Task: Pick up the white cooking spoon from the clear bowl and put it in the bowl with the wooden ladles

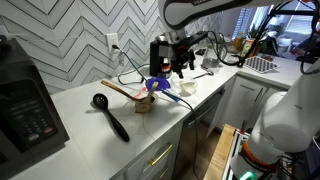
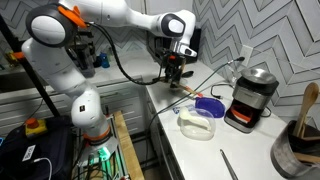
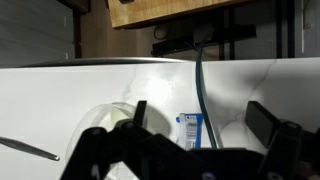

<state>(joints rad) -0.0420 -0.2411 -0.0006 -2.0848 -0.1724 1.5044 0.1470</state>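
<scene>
My gripper [image 1: 182, 68] [image 2: 172, 74] hangs open and empty above the white counter, near its end by the robot. In the wrist view its fingers [image 3: 200, 125] straddle a blue-and-white labelled packet [image 3: 190, 130] and a dark cord [image 3: 200, 85]. The clear bowl [image 2: 197, 122] [image 1: 186, 89] stands on the counter a little below and beside the gripper, with a blue lid [image 2: 210, 105] [image 1: 158, 85] next to it. I cannot make out the white cooking spoon. The tan-brown bowl [image 1: 144, 104] [image 2: 296, 152] holds the wooden ladles [image 1: 122, 88] [image 2: 306, 100].
A black ladle [image 1: 110, 115] lies on the counter beside the brown bowl. A coffee machine [image 1: 158, 50] [image 2: 250, 95] stands at the wall. A black microwave [image 1: 25, 105] is at the far end. Cables run over the counter.
</scene>
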